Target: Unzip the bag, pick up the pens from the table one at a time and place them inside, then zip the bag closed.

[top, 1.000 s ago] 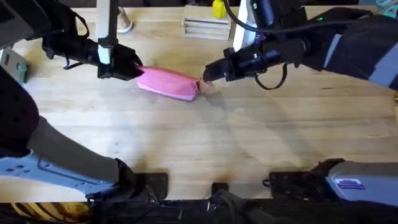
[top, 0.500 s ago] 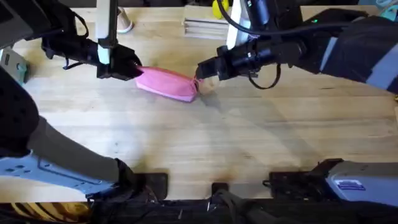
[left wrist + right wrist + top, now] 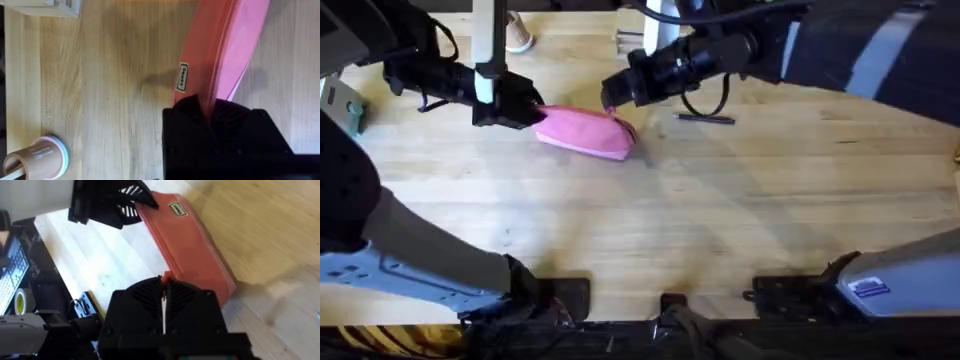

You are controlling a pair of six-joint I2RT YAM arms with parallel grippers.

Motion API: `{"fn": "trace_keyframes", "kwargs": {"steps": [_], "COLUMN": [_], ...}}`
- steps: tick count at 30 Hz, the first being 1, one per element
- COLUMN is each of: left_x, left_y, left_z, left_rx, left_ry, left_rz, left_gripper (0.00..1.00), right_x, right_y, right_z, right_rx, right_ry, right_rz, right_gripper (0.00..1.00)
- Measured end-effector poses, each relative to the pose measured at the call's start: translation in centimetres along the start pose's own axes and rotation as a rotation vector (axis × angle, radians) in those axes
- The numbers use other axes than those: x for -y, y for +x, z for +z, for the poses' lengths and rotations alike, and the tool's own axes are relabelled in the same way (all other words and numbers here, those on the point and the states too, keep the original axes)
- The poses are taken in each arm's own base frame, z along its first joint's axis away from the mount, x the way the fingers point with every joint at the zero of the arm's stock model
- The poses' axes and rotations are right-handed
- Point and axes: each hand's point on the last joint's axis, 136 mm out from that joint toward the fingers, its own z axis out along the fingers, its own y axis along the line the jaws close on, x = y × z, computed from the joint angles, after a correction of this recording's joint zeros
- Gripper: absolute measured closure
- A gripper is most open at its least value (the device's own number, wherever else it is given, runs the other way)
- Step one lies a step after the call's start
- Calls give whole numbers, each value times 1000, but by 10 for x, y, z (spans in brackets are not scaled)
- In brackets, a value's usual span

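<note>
The bag (image 3: pixel 220 55) carries a small label (image 3: pixel 183 77), lettering illegible

We see a soft pink fabric pouch (image 3: pixel 585 133) with a small beige label (image 3: pixel 183 77), black ribbed grippers, a thin dark pen (image 3: pixel 704 118), and a pale grained wooden tabletop (image 3: pixel 720 220).

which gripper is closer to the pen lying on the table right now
Right. The right gripper sits at the bag's end beside the pen; the left gripper clamps the bag's far end.
</note>
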Motion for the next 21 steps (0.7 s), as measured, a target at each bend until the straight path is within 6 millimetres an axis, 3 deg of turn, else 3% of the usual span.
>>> {"fn": "trace_keyframes", "kwargs": {"steps": [6,21], "left_x": [0,0], "left_y": [2,2], "left_z": [-1,-1], "left_rx": [-3,-5], "left_ry": [-4,-2], "left_rz": [-2,-3], "left_gripper": [957,957], "right_x": [-8,-43], "right_y": [-22,-51], "right_z": [23,94], "right_rx": [1,104], "right_ry": [-19,-134], "right_rz": [-26,-147], "right_gripper": [971,972]}}
